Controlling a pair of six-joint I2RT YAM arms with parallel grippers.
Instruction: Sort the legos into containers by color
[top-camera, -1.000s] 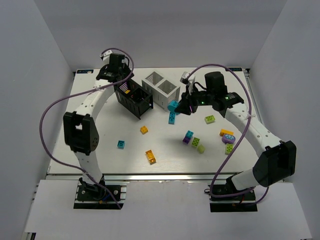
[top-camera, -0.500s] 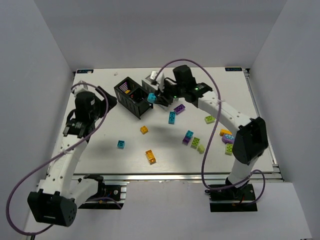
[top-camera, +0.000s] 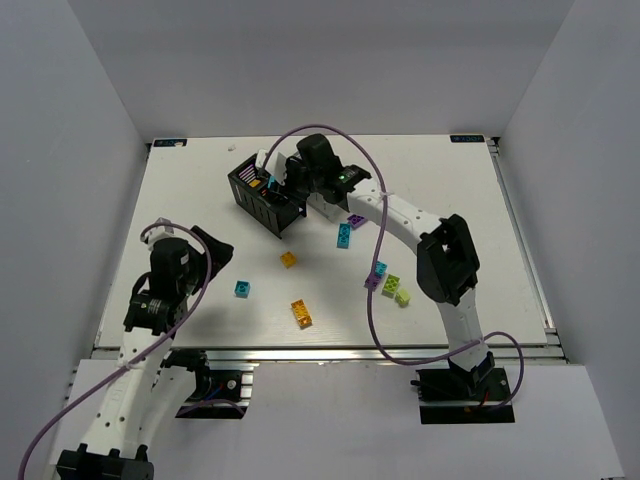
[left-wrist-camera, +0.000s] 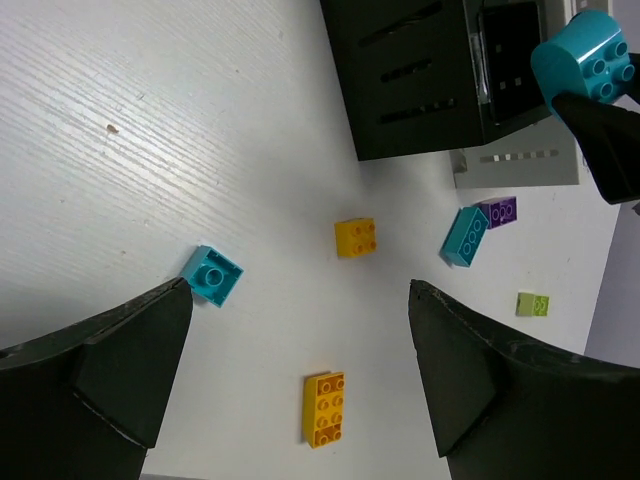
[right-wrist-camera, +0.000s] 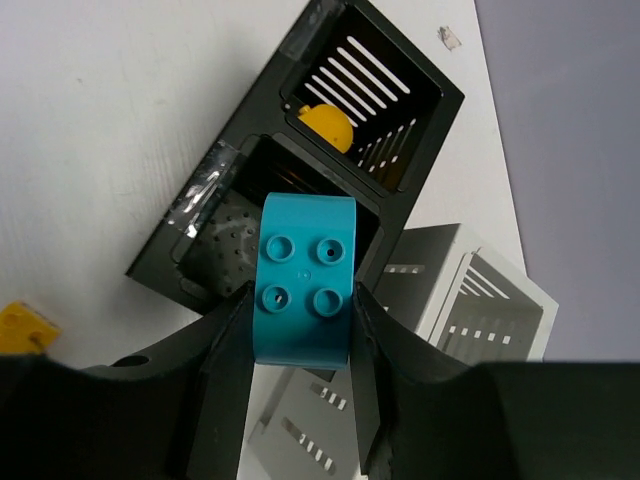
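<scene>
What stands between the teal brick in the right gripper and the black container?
Nothing visible. The teal brick hangs over the empty-looking open compartment of the black container; an orange piece lies in the other compartment.

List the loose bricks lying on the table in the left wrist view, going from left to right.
small teal brick → long orange brick → square orange brick → long teal brick → purple brick → lime brick
</scene>
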